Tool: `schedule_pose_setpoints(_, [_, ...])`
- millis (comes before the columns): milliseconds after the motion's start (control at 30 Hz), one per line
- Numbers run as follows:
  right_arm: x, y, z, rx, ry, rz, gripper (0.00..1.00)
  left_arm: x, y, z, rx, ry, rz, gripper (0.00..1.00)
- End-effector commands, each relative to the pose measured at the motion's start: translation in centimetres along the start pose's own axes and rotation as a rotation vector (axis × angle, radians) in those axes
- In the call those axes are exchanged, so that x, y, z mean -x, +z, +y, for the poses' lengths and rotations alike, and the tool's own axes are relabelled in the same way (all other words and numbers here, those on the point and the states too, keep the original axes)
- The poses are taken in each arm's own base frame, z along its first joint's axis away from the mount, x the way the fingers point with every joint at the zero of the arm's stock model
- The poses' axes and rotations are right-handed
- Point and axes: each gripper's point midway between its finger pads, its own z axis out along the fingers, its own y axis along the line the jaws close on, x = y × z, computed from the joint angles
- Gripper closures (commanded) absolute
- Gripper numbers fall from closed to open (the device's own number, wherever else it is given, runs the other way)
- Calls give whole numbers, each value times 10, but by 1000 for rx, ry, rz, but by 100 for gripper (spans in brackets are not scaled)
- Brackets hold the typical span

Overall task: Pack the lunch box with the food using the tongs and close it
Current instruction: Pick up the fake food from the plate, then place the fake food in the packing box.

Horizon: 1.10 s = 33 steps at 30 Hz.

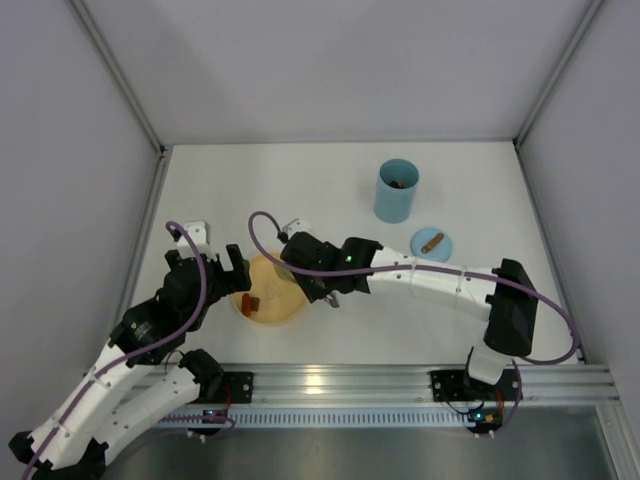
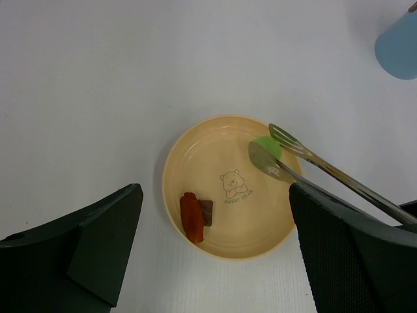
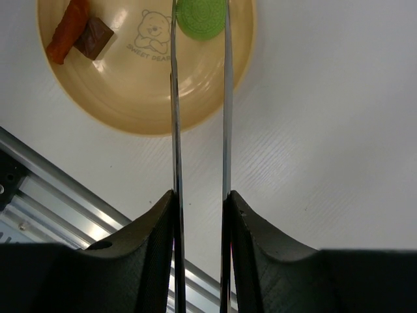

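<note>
From overhead I see the lunch box [image 1: 397,195] standing upright toward the far right of the table [image 1: 330,190]. It is uncovered, with something brown inside. Its lid [image 1: 431,242] lies flat just beside it, on the near side. The plate [image 1: 282,306] sits close to the front edge, between my two arms. The right gripper [image 1: 300,268] reaches across to the plate's right rim, and the left gripper [image 1: 212,262] hangs at its left side.

On the left wrist camera the fingers [image 2: 85,254] stand wide apart with nothing between them, and the plate lies below. An orange piece [image 2: 191,218] touches a brown piece [image 2: 206,212] near the plate's left edge. A green disc [image 2: 266,143] lies by the right rim. The tongs [image 2: 326,171] come in from the right, one tip on each side of the disc (a corner of the lunch box shows at top right).

On the right wrist camera my fingers press on the two tong arms from outside, clamped on them. The arms run nearly parallel up to the disc, which fills the gap between the tips. I cannot tell whether it is off the plate. A metal rail [image 3: 45,195] crosses the lower left.
</note>
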Motion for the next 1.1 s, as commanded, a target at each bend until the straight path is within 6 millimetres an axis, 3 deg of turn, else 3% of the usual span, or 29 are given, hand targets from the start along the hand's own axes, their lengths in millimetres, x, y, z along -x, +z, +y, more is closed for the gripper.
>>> schedule_pose_setpoints(0, [36, -42, -13, -1, 32, -120, 66, 6, -3, 2, 6, -23, -30, 1])
schedule_pose_setpoints(200, [59, -72, -55, -35, 101, -192, 66, 6, -2, 2, 5, -20, -28, 1])
schedule_pose_setpoints(300, [72, -90, -90, -72, 159, -237, 65, 7, -3, 2, 6, -22, -31, 1])
schedule_pose_setpoints(400, [82, -109, -145, -146, 248, -283, 64, 6, -2, 2, 6, -21, -29, 1])
schedule_pose_setpoints(500, [81, -122, -188, -229, 311, -301, 63, 6, -3, 1, 4, -24, -30, 1])
schedule_pose_setpoints(633, [80, -133, -230, -298, 385, -322, 63, 6, -2, 1, 5, -21, -29, 1])
schedule_pose_setpoints(900, [72, -131, -283, -389, 485, -319, 63, 5, -2, 1, 6, -19, -27, 1])
schedule_pose_setpoints(1067, [66, -120, -291, -388, 496, -292, 63, 6, -2, 1, 5, -21, -29, 1])
